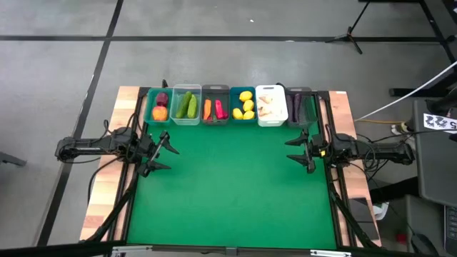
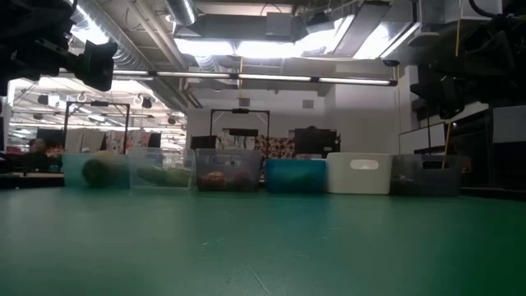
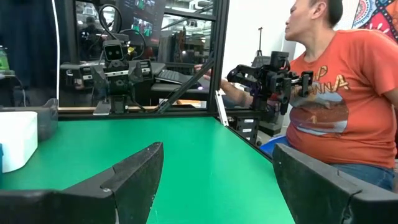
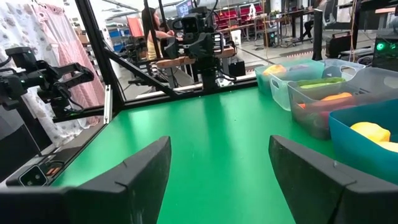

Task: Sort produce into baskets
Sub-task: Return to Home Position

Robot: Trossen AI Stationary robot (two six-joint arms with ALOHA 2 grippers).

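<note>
Produce sat sorted in baskets along the far table edge. Left gripper and right gripper hung wide and empty at opposite mat sides, presumably homing since nothing needed grasping.

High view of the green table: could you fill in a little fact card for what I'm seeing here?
teal-green plastic bin: dark red beet, orange piece
clear plastic bin: green cucumbers
grey plastic bin: orange carrot, red pepper
blue plastic bin: yellow lemons
white plastic bin: whitish garlic
dark grey plastic bin: purple eggplant
green mat: no loose produce visible
left arm: left edge, jaws open, empty
right arm: right edge, jaws open, empty
</note>
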